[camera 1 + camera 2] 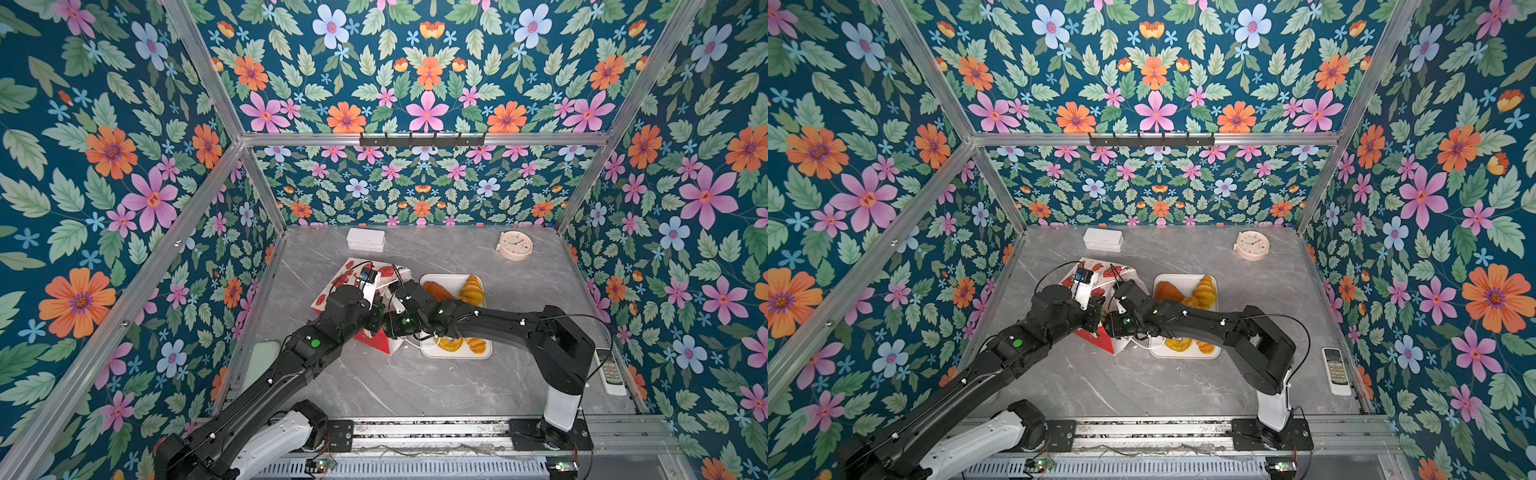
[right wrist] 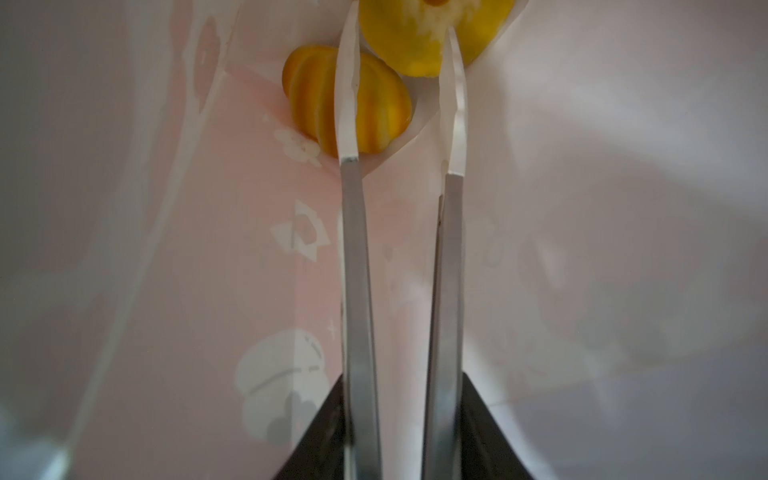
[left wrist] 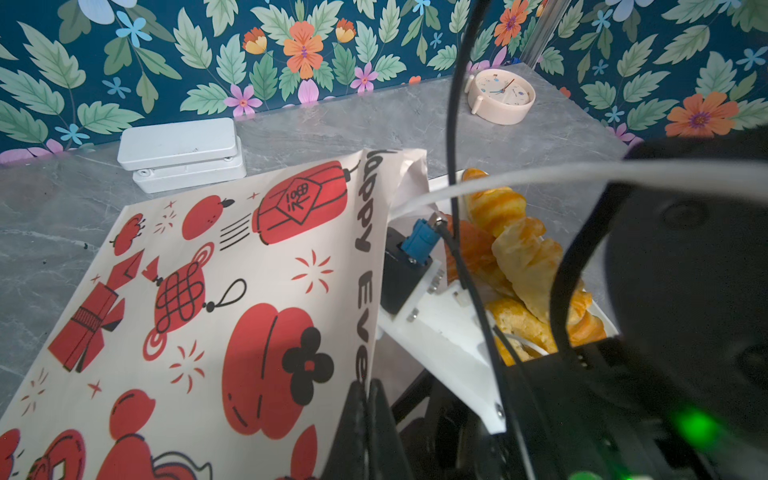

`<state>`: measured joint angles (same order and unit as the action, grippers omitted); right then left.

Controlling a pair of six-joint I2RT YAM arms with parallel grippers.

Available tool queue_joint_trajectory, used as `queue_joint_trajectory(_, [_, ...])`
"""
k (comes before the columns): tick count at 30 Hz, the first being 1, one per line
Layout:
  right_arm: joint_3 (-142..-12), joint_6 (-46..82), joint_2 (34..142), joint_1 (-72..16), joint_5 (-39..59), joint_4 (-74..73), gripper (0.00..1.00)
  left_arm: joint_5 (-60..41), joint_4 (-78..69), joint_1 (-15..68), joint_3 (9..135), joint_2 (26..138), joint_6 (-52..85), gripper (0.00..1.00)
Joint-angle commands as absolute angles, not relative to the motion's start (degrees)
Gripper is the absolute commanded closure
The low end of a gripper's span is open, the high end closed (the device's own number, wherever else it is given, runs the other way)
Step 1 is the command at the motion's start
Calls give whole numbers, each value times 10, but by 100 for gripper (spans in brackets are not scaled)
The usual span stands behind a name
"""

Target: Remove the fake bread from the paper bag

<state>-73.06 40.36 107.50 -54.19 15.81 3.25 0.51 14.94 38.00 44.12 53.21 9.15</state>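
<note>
Our left claw point(image 3: 367, 395) is pinched shut on the edge of the paper bag point(image 3: 208, 291), which sits tilted on the tabletop point(image 1: 415, 382). Our right claw point(image 2: 401, 45) is deep inside the bag. Its two fingers are a little apart and hold nothing. Two yellow pieces of fake bread point(image 2: 382, 108) lie at the bottom of the bag, right by the fingertips. More pieces sit on the white tray point(image 1: 453, 279) beside the bag.
</note>
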Motion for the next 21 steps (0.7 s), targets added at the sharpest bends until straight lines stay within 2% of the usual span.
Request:
queue_joint_trajectory(1, [-732, 412, 1083, -541, 160, -25, 62, -6, 128, 380, 443, 532, 98, 100])
queue_joint_trajectory(14, [-775, 427, 1147, -537, 160, -67, 64, -11, 122, 380, 441, 524, 105, 100])
queue_joint_trajectory(21, [-761, 427, 1148, -533, 155, -99, 83, -5, 124, 380, 436, 520, 106, 100])
